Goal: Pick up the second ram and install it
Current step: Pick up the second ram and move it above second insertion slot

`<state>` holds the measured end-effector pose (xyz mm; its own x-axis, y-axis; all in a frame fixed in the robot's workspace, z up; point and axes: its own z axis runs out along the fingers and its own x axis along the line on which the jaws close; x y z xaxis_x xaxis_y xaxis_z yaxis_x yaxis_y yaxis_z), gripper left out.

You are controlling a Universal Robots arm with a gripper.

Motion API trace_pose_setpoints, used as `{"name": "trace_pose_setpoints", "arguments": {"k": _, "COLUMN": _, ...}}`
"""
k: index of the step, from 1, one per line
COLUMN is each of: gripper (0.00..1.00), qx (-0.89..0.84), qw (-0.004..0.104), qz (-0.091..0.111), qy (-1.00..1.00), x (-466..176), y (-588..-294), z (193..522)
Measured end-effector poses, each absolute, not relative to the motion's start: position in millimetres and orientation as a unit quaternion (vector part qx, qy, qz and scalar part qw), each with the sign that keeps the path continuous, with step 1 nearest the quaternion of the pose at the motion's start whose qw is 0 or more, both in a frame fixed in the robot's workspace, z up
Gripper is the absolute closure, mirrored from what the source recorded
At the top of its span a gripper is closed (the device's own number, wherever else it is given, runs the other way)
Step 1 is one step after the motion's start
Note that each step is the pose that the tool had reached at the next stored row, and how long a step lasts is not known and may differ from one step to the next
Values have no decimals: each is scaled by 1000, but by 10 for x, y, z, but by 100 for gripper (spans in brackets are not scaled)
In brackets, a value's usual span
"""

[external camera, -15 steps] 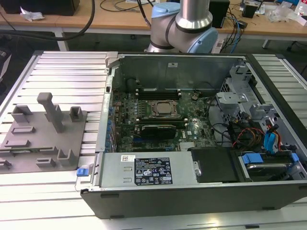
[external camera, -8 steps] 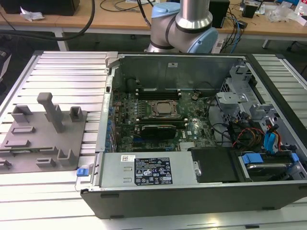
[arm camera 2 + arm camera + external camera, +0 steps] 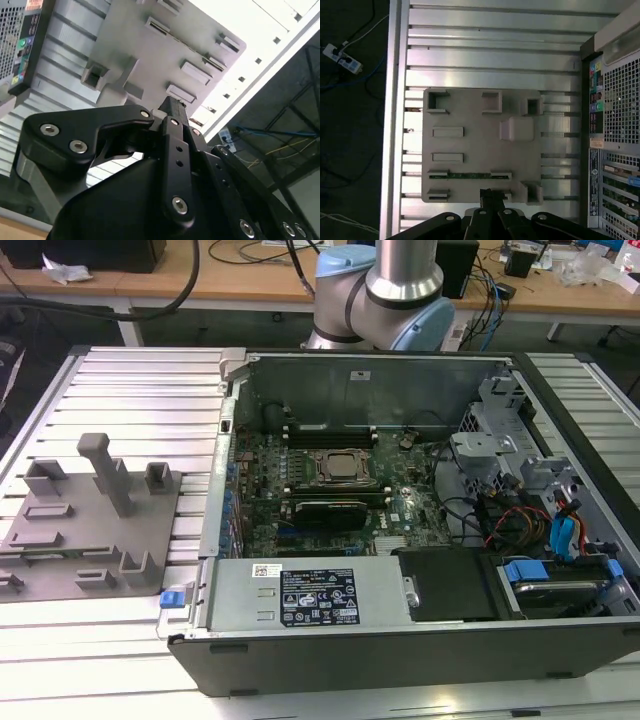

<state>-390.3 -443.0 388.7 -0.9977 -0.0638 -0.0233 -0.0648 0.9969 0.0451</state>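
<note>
First wrist view looks down on the grey fixture (image 3: pixel 475 110), which lies on the slotted table (image 3: pixel 485 55) beside the open case (image 3: pixel 615 125). The ram (image 3: pixel 470 175) sits in the fixture, a thin green strip between two small end holders, near the fixture edge closest to the gripper (image 3: pixel 491 193). The gripper hangs above that edge, fingers pressed together with nothing between them, clear of the ram. In the exterior view the fixture is on the exterior view's left of the case, and the motherboard (image 3: pixel 330 490) lies inside the case.
</note>
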Motion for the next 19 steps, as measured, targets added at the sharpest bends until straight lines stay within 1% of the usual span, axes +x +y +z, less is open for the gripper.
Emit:
{"name": "trace_pose_setpoints", "arguments": {"k": 9, "gripper": 89, "qx": -125, "qw": 9, "qz": 24, "qy": 992, "x": -3903, "y": -4430, "z": 3887}}
{"name": "trace_pose_setpoints", "arguments": {"k": 19, "gripper": 89, "qx": -187, "qw": 7, "qz": 24, "qy": 982, "x": -3903, "y": -4430, "z": 3887}}
